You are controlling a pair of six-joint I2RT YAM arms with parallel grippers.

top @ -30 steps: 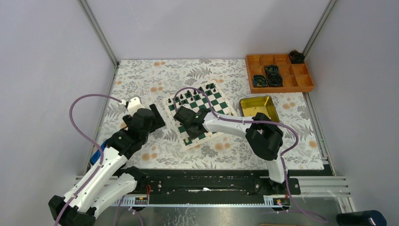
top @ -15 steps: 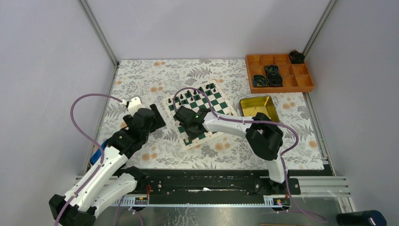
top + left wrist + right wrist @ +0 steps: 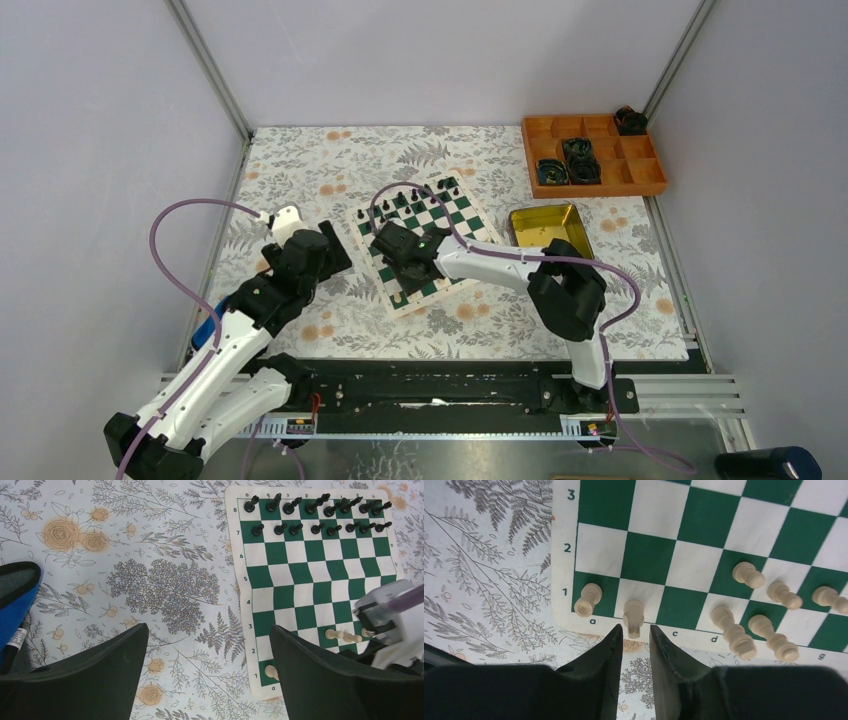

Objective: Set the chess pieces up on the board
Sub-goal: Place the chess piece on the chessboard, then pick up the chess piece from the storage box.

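Observation:
The green and white board lies mid-table, also seen in the left wrist view and the right wrist view. Black chess pieces fill its two far rows. Several cream pieces stand near its near edge, one on a1 and one on b1. My right gripper is open just off the board's edge, its tips either side of the b1 piece's top without gripping it. My left gripper is wide open and empty over the tablecloth, left of the board.
A gold tin sits right of the board. An orange compartment tray with black coiled cables is at the far right corner. A blue object lies at the left. More cream pieces cluster around files d to g.
My right gripper's jaws have opened, letting go of the cream piece now standing on b1, and the wrist has drawn back slightly. The left arm has not moved.

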